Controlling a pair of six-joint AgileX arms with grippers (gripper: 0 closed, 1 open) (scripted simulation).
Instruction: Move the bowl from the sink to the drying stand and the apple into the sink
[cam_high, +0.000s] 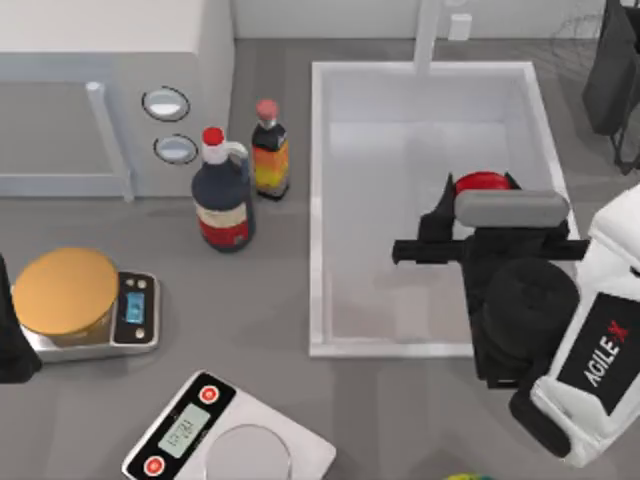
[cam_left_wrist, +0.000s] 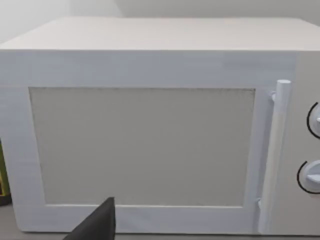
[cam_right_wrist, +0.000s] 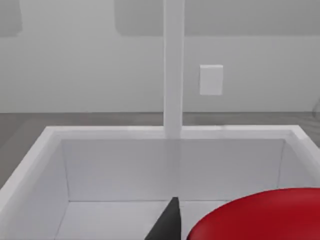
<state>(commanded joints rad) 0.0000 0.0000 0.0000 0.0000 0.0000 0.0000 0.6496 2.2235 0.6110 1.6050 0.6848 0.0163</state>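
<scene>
Top view. My right gripper (cam_high: 470, 200) hangs over the right half of the large white rectangular sink (cam_high: 318, 210), its white forearm reaching in across the sink's near-right corner. Just past the grey wrist block, a sliver of the small glossy red apple (cam_high: 481, 182) shows above the basin floor, inside the sink's rim. One dark finger (cam_high: 437, 215) juts out on the apple's left; the other's tip shows on its right, so the fingers seem to be pinching the apple, though contact itself is not visible.

Right wrist view. The apple (cam_right_wrist: 260, 216) bulks large and close to the lens, with one dark fingertip (cam_right_wrist: 167, 222) just beside it. Beyond them are the sink's far wall (cam_right_wrist: 170, 167) and the white upright faucet post (cam_right_wrist: 173, 65), which rises from the rim's middle; the top view gives only its base.

Left of the sink, top view: a dark round-bodied bottle with a red cap (cam_high: 222, 195) and a smaller dark bottle with an orange label (cam_high: 269, 150) stand near its left wall; farther left are a white microwave oven (cam_high: 110, 90), a round orange-topped container (cam_high: 65, 292) on a small silver scale (cam_high: 135, 312), and a second white scale (cam_high: 225, 435).

Left wrist view. The microwave's door (cam_left_wrist: 142, 145) and its handle (cam_left_wrist: 274, 155) face the camera, with one dark fingertip (cam_left_wrist: 97, 225) of my left gripper in front; I cannot tell how that gripper's fingers are set.
</scene>
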